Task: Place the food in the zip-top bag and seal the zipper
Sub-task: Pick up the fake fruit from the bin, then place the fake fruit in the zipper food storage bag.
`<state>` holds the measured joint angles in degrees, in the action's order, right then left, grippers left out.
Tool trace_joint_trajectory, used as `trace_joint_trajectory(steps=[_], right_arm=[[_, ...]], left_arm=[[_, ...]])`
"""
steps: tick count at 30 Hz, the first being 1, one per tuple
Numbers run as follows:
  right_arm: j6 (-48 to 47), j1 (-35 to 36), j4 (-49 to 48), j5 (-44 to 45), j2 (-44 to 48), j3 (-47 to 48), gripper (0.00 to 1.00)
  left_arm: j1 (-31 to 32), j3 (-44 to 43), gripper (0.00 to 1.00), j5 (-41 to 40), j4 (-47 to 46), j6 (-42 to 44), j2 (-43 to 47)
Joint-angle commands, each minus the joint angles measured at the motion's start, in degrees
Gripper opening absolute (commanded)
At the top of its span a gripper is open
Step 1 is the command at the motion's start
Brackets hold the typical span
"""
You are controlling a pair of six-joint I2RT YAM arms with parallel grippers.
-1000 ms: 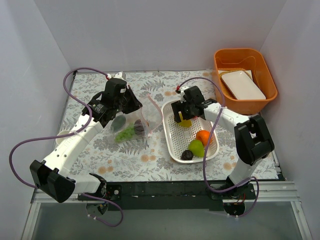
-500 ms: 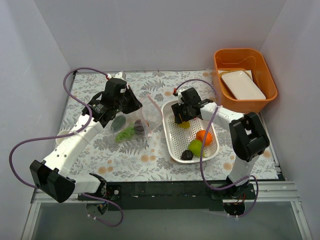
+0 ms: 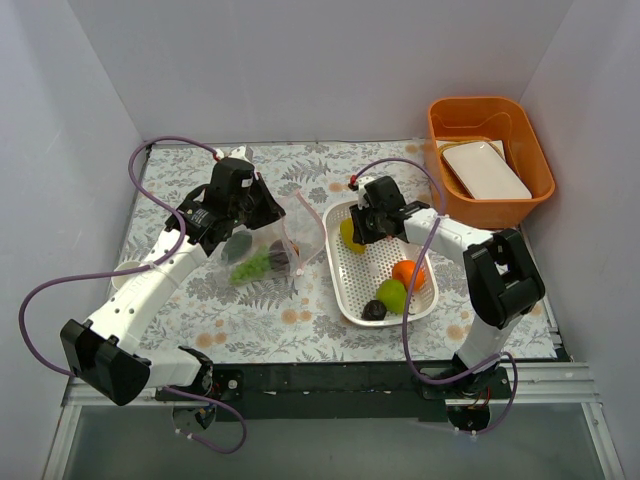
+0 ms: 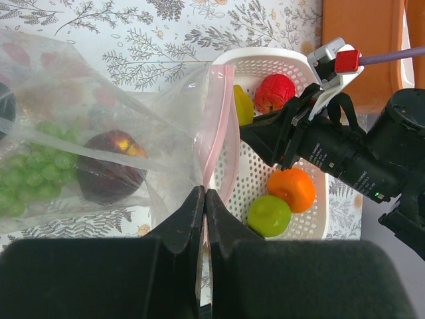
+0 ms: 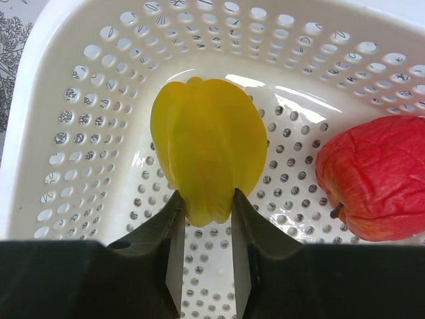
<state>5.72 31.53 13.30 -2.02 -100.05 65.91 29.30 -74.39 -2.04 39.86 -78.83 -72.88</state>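
Tool (image 5: 207, 199) tight around yellow piece (image 5: 209, 143)

We see a white perforated basket (image 5: 60, 93) with a yellow piece (image 5: 209, 159), a red apple (image 5: 375, 176), an orange (image 4: 292, 189) and a green pear (image 4: 269, 214). The clear bag (image 4: 86, 86), edged by a pale pink strip (image 4: 216, 126), shows green grapes (image 4: 33, 166) and a dark plum (image 4: 109, 167). Grey-leaf print covers the tabletop (image 3: 260, 312).

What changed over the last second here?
The right gripper shut on the yellow piece near the bag-side rim of the basket. The left gripper stayed pinching the mouth of the zip-top bag; the orange, green pear and plum did not move.
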Motion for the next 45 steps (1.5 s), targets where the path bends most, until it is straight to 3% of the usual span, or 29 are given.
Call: trace_joint_trajectory(steps=[1,17,26,35,42,45], right_arm=[[1.1,0.3,2.5,-1.4,0.4,-1.0,0.01],[7.8,0.9,3.4,-2.2,17.1,-3.1,0.01],[13.5,6.8,1.4,-6.2,23.9,-0.9,0.01],[15.1,15.5,-1.5,-5.2,18.5,5.6,0.01],[14.5,16.1,-0.4,-4.3,8.6,11.9,0.02],[14.0,16.1,-1.3,-5.1,6.8,13.7,0.1]], left_arm=[[-0.2,0.3,0.0,0.5,-0.3,0.7,1.6],[-0.2,1.0,0.0,1.3,-1.2,0.6,1.0],[-0.1,1.2,0.0,2.0,-1.9,0.4,-0.1],[-0.2,1.0,0.0,4.2,-2.1,0.4,-0.6],[-0.2,0.4,0.0,4.1,-1.2,0.8,0.9],[-0.2,0.1,0.0,3.8,-0.7,0.8,1.5]])
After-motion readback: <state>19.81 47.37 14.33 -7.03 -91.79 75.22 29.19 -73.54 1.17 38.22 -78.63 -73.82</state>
